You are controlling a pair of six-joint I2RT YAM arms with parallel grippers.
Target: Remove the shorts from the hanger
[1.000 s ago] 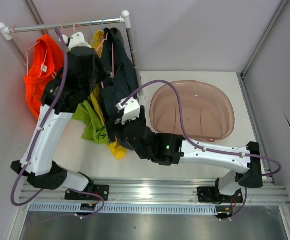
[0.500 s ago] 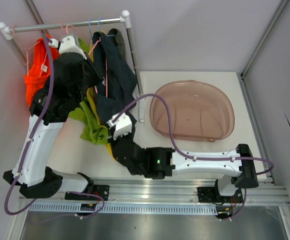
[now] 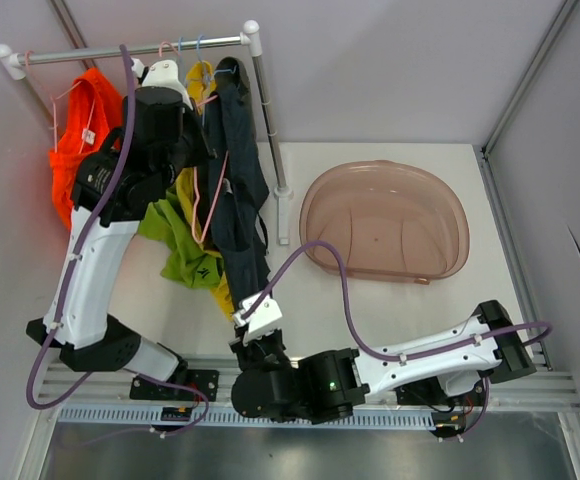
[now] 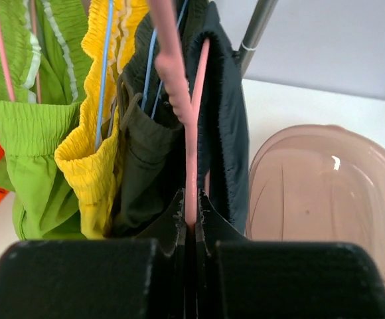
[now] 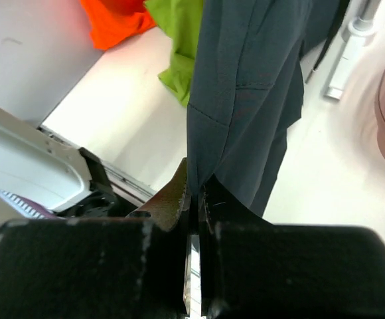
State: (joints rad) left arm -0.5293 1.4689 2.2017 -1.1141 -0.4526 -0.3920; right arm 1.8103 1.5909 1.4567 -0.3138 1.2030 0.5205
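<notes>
Several shorts hang on the rail [image 3: 90,53]: orange [image 3: 80,140], lime green [image 4: 26,133], yellow [image 4: 93,153], dark olive [image 4: 146,146] and black [image 3: 240,190]. The left gripper [image 4: 191,214] is shut on the pink hanger [image 4: 179,100] that carries the black shorts [image 4: 226,119], just below the rail. The right gripper [image 5: 196,189] is shut on the lower hem of the black shorts [image 5: 252,100]. In the top view the right gripper [image 3: 253,300] sits near the table's front edge. The black fabric is drawn out long between hanger and gripper.
A brown translucent basin [image 3: 385,220] lies on the table to the right of the rack. The rack's upright post [image 3: 270,130] and its foot [image 5: 348,53] stand between the shorts and the basin. White walls close in the left, back and right.
The right gripper has shut on the black shorts and drawn back toward the near edge, stretching them. The left arm with the hanger swung left, then back.
</notes>
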